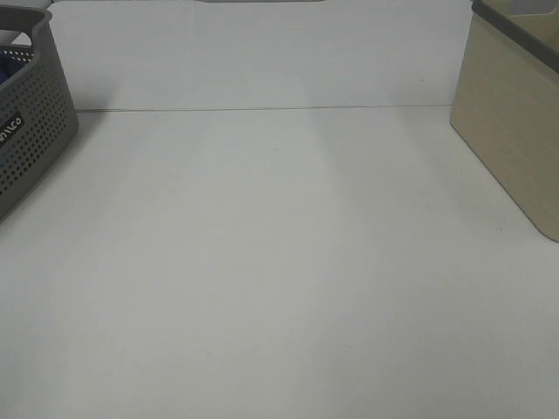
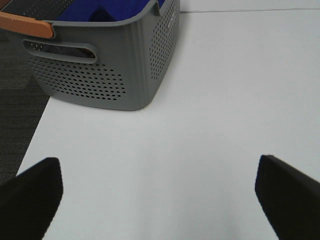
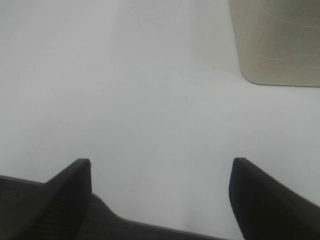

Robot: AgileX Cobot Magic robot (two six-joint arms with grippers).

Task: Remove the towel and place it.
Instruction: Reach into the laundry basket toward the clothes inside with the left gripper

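Note:
The deep blue towel [image 2: 112, 9] lies bunched inside a grey perforated basket [image 2: 105, 75], which stands at the left edge of the table [image 1: 26, 113]; a sliver of the blue towel [image 1: 10, 63] shows over its rim in the high view. My left gripper [image 2: 157, 200] hovers over the bare white table short of the basket, open, with nothing between its black fingers [image 2: 30, 192]. My right gripper [image 3: 160, 195] hangs over the table's near edge, open and empty. Neither arm appears in the high view.
A beige bin [image 1: 515, 113] with a dark rim stands at the right edge of the white table [image 1: 279, 262], and its side [image 3: 277, 45] shows in the right wrist view. An orange handle [image 2: 25, 25] lies across the basket's rim. Dark floor [image 2: 15, 110] lies past the table's left edge.

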